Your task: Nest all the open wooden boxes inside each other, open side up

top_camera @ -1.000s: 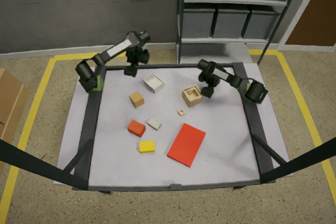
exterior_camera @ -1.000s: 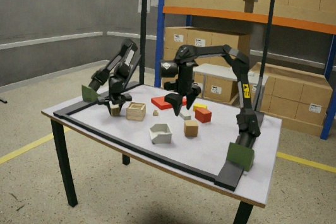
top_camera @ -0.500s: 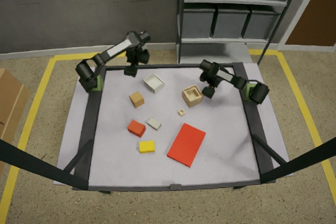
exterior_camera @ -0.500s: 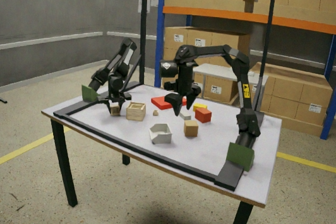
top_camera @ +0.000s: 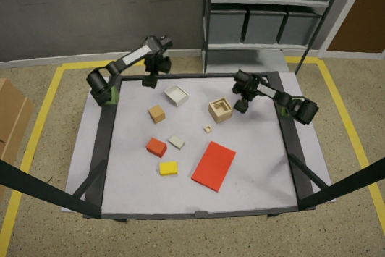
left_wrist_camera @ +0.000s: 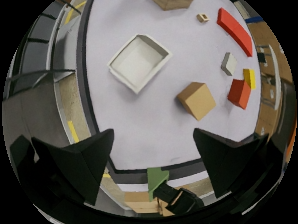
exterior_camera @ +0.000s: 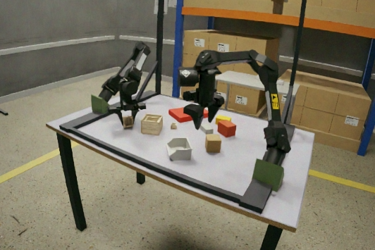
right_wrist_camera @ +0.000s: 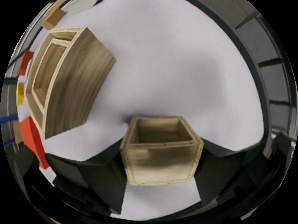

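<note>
My right arm reaches in from its side of the table (top_camera: 260,184) (exterior_camera: 243,151) with its elbow folded and its wrist pitched over, so that the right gripper (top_camera: 241,106) (exterior_camera: 127,120) (right_wrist_camera: 158,136) points down close to the tabletop. Its two fingers are clamped on opposite walls of a small open wooden box (exterior_camera: 127,122) (right_wrist_camera: 162,164), whose opening shows in my wrist view; whether its base touches the table I cannot tell. Just beside that grip stands the biggest wooden box (top_camera: 221,115) (exterior_camera: 151,126) (right_wrist_camera: 80,85), upright on the table, a smaller wooden box (right_wrist_camera: 59,43) already sitting inside it. A tiny wooden box (top_camera: 208,129) (exterior_camera: 173,126) (left_wrist_camera: 202,18) lies near it, apart from the nest. My left arm arches high from its own base, forearm roughly level, wrist bent so that the left gripper (top_camera: 150,82) (exterior_camera: 204,124) (left_wrist_camera: 155,133) hangs downward above the table's edge region. Those fingers are spread wide apart with nothing between them. Ahead of them in the wrist view are the pale grey tray (top_camera: 176,95) (exterior_camera: 180,151) (left_wrist_camera: 139,64), open side up, and a tan block (top_camera: 156,114) (exterior_camera: 213,144) (left_wrist_camera: 197,101), both resting on the table, well apart from my fingers.
</note>
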`<state>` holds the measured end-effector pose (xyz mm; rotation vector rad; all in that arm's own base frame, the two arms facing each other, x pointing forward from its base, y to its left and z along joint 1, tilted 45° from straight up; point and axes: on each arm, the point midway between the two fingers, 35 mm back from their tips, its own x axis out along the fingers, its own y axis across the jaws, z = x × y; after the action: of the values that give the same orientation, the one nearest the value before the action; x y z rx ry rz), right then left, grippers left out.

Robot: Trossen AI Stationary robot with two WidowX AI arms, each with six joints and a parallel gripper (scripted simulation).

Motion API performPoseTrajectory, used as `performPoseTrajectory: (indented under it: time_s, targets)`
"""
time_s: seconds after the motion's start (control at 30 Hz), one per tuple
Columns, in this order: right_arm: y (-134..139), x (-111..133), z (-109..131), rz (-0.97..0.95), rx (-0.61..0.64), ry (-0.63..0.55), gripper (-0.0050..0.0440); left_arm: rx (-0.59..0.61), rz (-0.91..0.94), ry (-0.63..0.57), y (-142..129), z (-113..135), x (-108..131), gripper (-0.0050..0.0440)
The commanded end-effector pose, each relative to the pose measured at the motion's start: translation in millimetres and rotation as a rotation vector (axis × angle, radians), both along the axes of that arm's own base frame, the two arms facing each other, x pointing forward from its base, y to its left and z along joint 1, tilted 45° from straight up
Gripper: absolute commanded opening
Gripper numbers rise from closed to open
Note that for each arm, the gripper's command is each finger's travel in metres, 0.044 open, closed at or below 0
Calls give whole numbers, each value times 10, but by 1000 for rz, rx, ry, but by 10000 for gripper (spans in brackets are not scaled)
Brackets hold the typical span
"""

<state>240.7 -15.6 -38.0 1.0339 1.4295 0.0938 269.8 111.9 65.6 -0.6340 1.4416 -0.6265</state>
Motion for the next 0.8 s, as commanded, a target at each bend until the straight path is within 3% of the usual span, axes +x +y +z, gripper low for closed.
performPoseTrajectory:
  time_s: [0.0,0.77]
  targets:
    - [-13,-8,38,-29,-28,-31,-50,11,1,-17,33,37,30,400]
    - [-17,-104,124,-179,-156,-174,-50,11,1,-17,33,37,30,400]
